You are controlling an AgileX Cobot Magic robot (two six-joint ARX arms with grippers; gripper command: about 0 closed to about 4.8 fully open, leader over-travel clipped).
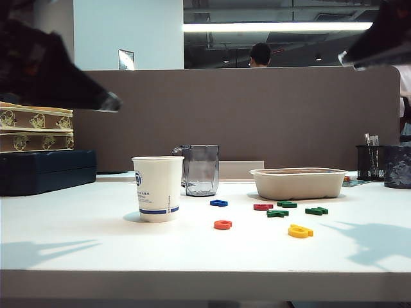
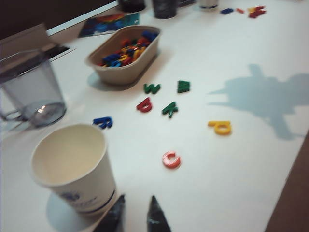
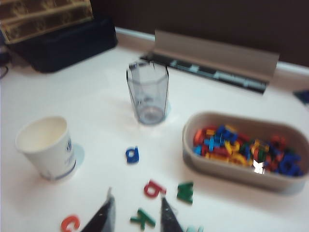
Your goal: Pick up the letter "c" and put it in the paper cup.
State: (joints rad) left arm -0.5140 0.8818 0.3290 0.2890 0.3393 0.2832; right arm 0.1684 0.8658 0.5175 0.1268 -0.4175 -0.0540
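Exterior camera sits low at table [image 1: 77, 244] edge; both wrist cameras look down, sharing the paper cup [image 2: 72, 166]

I was working in what looked like an open office. A brown partition screen [image 1: 257, 122] stood along the far edge of the white desk [image 1: 77, 231], and behind it a person's head [image 1: 260, 54] showed under long ceiling lights [image 1: 276, 27]. A mesh pen holder [image 1: 370, 162] stood at the far right corner of the desk.
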